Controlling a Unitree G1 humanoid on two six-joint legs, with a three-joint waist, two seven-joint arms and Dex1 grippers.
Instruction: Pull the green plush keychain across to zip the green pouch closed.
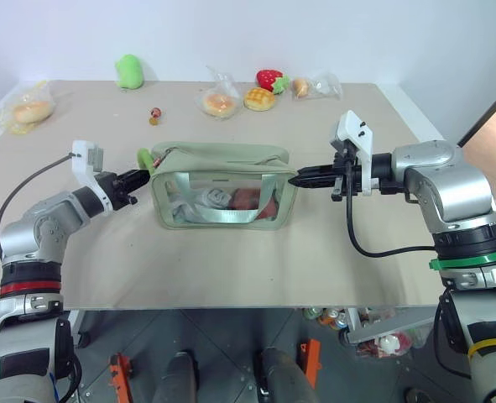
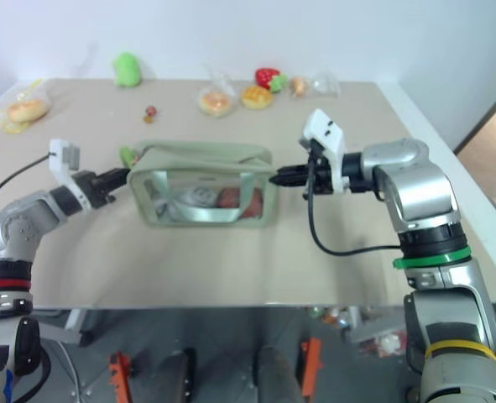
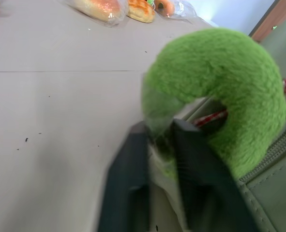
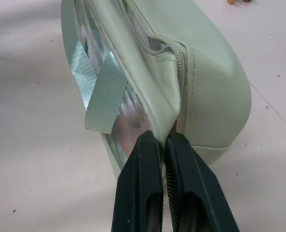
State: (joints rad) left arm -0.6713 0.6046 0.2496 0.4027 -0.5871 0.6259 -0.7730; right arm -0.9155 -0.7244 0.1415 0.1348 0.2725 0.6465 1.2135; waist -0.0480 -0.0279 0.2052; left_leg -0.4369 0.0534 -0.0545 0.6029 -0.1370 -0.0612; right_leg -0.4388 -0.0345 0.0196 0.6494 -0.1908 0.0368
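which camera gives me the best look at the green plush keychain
The left wrist view: the green plush keychain is close up there, its ring and hole plain, with the left gripper fingers shut on its rim. In both head views it is a small green spot at the green pouch's left end.

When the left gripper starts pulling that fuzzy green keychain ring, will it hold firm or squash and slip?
The green plush keychain looks soft and fuzzy, so it will probably squash rather than stay stiff. The left gripper is shut on its lower rim; the pile may let it creep under pull. The green pouch is floppy fabric, so the right gripper, pinching its far end, likely keeps it from dragging.
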